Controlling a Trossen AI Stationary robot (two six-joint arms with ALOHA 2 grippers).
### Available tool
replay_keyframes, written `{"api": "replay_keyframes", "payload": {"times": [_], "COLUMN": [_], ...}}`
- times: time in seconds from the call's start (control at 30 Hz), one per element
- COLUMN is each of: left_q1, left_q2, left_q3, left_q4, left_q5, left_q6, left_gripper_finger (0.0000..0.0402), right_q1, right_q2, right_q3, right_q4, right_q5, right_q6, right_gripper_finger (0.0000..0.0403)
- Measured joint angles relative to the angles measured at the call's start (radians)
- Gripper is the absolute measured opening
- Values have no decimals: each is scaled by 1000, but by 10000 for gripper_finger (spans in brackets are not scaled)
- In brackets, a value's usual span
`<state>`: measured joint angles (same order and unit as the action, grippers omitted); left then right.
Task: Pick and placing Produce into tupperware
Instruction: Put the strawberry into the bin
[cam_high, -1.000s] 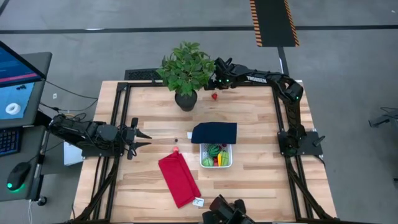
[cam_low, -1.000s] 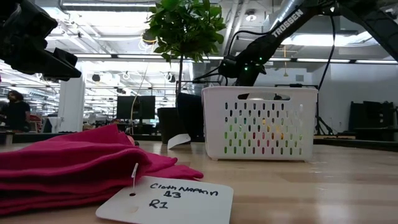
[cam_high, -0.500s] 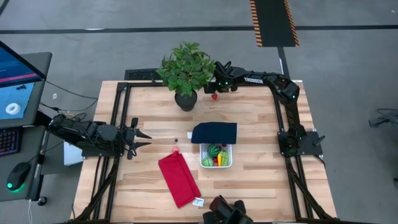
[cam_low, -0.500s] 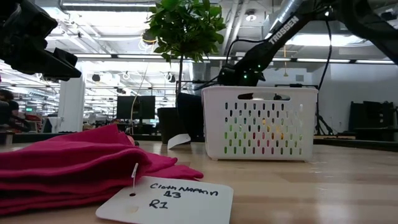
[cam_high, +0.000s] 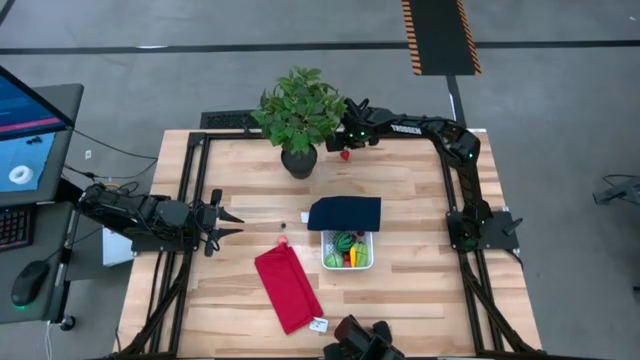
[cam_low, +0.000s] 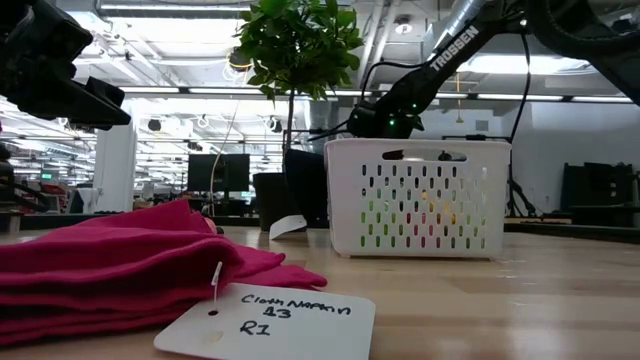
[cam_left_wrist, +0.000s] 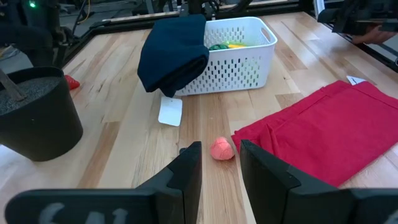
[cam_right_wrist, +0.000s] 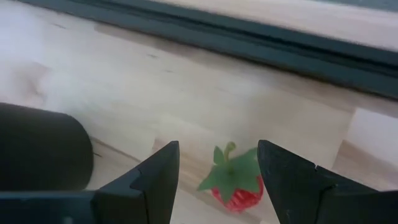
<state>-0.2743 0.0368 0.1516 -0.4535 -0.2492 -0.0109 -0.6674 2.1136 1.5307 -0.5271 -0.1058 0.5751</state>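
Strawberry (cam_right_wrist: 235, 185) sits on the desk (cam_right_wrist: 186, 93) right between my right gripper (cam_right_wrist: 217, 180) fingers (cam_right_wrist: 154, 177), slightly toward the far-side finger, green cap up and facing me. Fingers are spread wide, nothing held, neither pad touching the berry as far as I can see.

Handling, my guess: small hard plastic toy, very light, smooth and tapered, so it could squirt out if I pinch near the tip. I'd close across the widest part of the red body, just under the leaf cap, low to the desk.

Around it: plant pot (cam_right_wrist: 37, 155) is close beside my near-side finger, leaves overhang that corner in the high view. Dark frame rail (cam_right_wrist: 249, 43) runs just beyond the berry. Tight pocket; risk is clipping the pot or nudging the berry toward the rail.

Tupperware (cam_high: 347, 249) is well apart from my right fingers, mid-desk, already holding green and orange pieces. Navy cloth (cam_high: 344, 212) lies against its far edge, on my carry path, draped on the rim per the left wrist view.

Left gripper (cam_left_wrist: 219, 163) waits at the desk's left side, fingers apart and empty, a small red-pink piece (cam_left_wrist: 222, 150) just ahead between them. Red cloth (cam_high: 288, 288) lies beside the tupperware, off my route.
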Motion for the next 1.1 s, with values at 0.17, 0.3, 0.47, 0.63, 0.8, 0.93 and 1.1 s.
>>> {"api": "replay_keyframes", "payload": {"times": [0.17, 0.3, 0.47, 0.63, 0.8, 0.93, 1.1], "left_q1": [0, 0, 0, 0, 0, 0, 0], "left_q2": [0, 0, 0, 0, 0, 0, 0], "left_q3": [0, 0, 0, 0, 0, 0, 0], "left_q4": [0, 0, 0, 0, 0, 0, 0], "left_q5": [0, 0, 0, 0, 0, 0, 0], "left_q6": [0, 0, 0, 0, 0, 0, 0], "left_gripper_finger": [100, 100, 100, 100, 100, 100, 100], "right_q1": [0, 0, 10, 15, 14, 14, 15], "right_q2": [0, 0, 0, 0, 0, 1, 1], "right_q3": [0, 0, 0, 0, 0, 0, 0], "right_q4": [-13, -14, -14, -15, -38, -41, -38], "right_q5": [-2, -2, -1, -2, -2, -5, -10], "right_q6": [0, 0, -9, -9, 7, 8, 27], "right_gripper_finger": [239, 225, 173, 119, 94, 77, 34]}}
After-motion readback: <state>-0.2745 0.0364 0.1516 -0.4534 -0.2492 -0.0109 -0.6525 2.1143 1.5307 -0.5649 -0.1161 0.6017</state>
